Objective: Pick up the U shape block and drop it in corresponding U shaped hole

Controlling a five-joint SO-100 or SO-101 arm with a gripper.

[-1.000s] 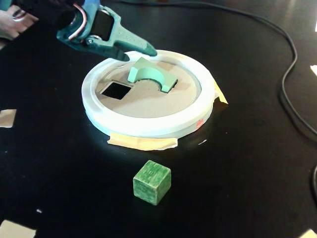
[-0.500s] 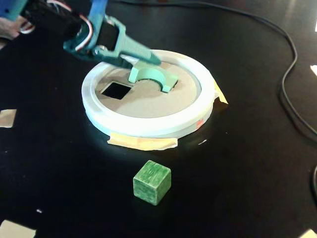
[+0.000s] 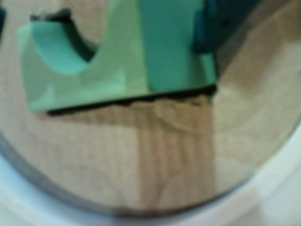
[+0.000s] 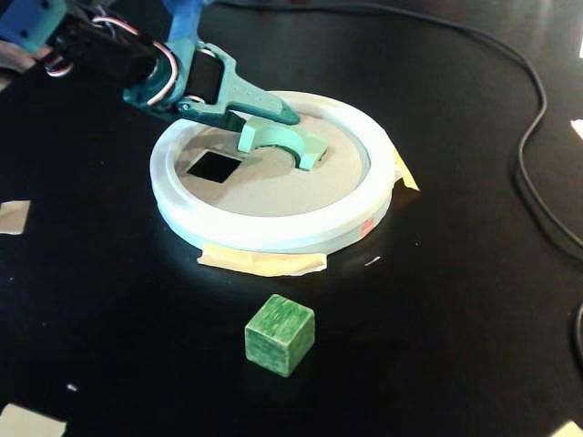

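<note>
The block (image 4: 279, 141) sits part-sunk in the hole (image 3: 51, 16) at the disc's (image 4: 273, 187) 12 o'clock, long axis running 10-to-4, with the gripper (image 4: 273, 111) touching its 10 o'clock end; jaw state unclear.

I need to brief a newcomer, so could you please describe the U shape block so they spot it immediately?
Find the white ring on the black table; it rims a tan disc. On the disc's far side, under the tool, sits the U shape block: pale mint with a semicircular notch, unlike the darker green cube outside the ring.
</note>
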